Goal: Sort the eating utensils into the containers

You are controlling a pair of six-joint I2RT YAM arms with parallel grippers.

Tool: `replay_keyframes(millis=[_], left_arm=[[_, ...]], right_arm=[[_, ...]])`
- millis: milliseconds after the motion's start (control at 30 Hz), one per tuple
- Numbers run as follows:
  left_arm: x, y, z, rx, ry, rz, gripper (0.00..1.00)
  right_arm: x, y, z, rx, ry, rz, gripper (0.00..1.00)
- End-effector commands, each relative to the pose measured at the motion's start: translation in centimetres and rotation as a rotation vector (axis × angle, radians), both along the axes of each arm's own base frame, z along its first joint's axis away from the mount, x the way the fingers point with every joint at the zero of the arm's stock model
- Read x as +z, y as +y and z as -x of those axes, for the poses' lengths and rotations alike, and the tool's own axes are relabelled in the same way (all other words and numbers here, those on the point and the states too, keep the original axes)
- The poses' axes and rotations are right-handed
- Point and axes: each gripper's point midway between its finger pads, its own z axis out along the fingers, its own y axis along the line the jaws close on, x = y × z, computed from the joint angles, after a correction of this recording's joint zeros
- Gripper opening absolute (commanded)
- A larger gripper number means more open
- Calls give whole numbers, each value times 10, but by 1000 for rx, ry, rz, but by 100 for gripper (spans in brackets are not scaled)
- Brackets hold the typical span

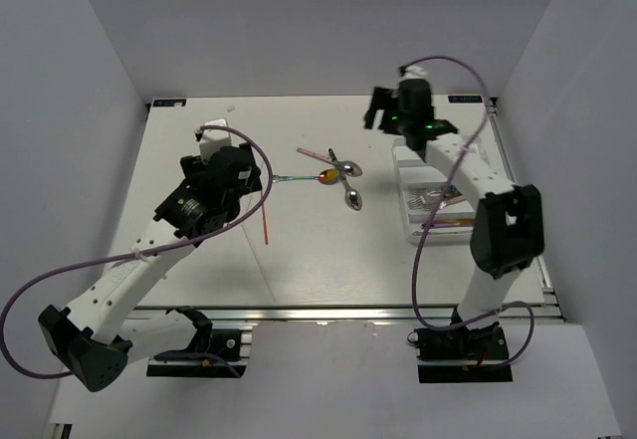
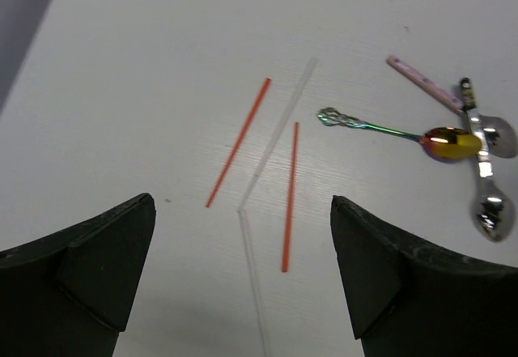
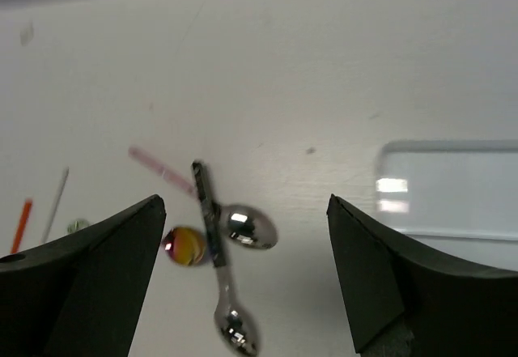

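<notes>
Three spoons lie crossed mid-table: an iridescent gold-bowled spoon (image 1: pixel 326 176) (image 2: pixel 447 142), a silver spoon (image 1: pixel 353 198) (image 3: pixel 235 325) and a silver spoon with a pink handle (image 1: pixel 346 167) (image 3: pixel 249 226). In the left wrist view two red-orange chopsticks (image 2: pixel 239 142) (image 2: pixel 290 195) and two white chopsticks (image 2: pixel 275 134) (image 2: pixel 255 284) lie on the table. My left gripper (image 1: pixel 257 173) (image 2: pixel 241 227) is open and empty above the chopsticks. My right gripper (image 1: pixel 378 112) (image 3: pixel 247 211) is open and empty, above the table beyond the spoons. The white tray (image 1: pixel 416 222) (image 3: pixel 453 187) sits at the right and holds some cutlery.
White walls enclose the table on the left, back and right. The right arm's links stretch over the tray (image 1: pixel 468 175). Purple cables (image 1: pixel 60 270) loop beside both arms.
</notes>
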Motion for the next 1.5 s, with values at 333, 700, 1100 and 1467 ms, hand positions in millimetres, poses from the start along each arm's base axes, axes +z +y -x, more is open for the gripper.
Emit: replay_keyframes(millis=[333, 700, 1100, 1467], left_arm=[[-10, 83, 52, 188, -164, -103, 98], [-24, 69, 46, 123, -138, -78, 98], [-24, 67, 46, 111, -140, -76, 98], [-21, 72, 50, 125, -154, -67, 98]], right_arm=[[-141, 121, 66, 472, 285, 397, 61], [-179, 124, 65, 533, 337, 448, 43], [-187, 124, 71, 556, 348, 458, 0], [-43, 68, 38, 203, 134, 104, 0]])
